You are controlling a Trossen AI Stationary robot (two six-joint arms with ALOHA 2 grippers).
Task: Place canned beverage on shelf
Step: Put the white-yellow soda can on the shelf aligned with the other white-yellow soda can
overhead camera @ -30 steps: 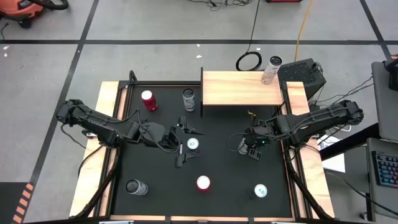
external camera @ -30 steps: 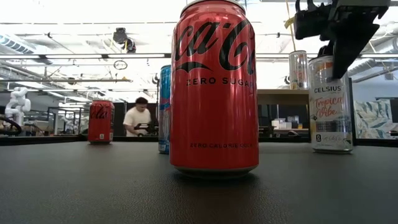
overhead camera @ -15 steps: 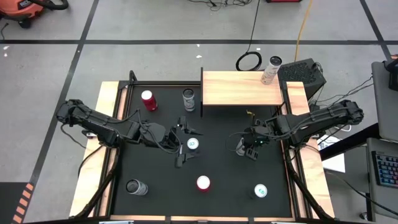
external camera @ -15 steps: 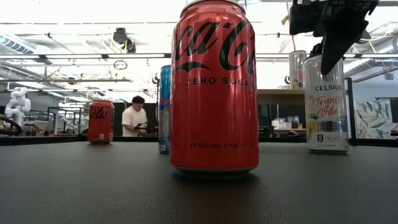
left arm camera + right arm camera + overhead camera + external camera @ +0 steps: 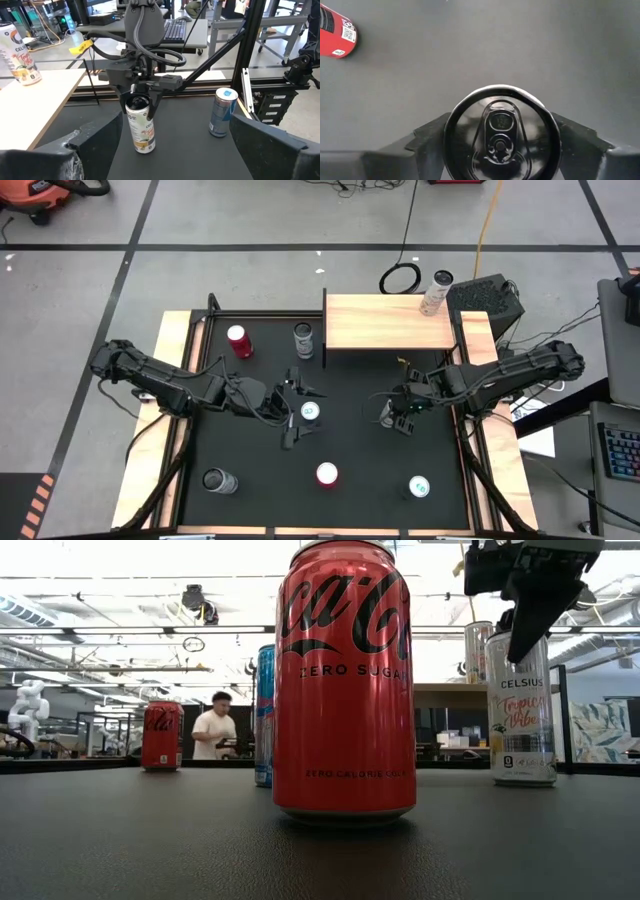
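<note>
The right end effector [image 5: 392,418] has its fingers on a white Celsius can [image 5: 520,710], which stands upright on the black desk [image 5: 350,455], in front of the pale-wood shelf [image 5: 390,322] and well apart from it. In the right wrist view the can's top [image 5: 501,131] sits between the two fingers [image 5: 427,132], which are against the can on either side. For a sound grasp, the fingers should be kept squarely on the can's sides, centred, and pressed evenly so the can is not tipped. The left end effector [image 5: 292,410], its fingers apart, waits farther from the shelf, beside a blue-topped can [image 5: 310,412].
</note>
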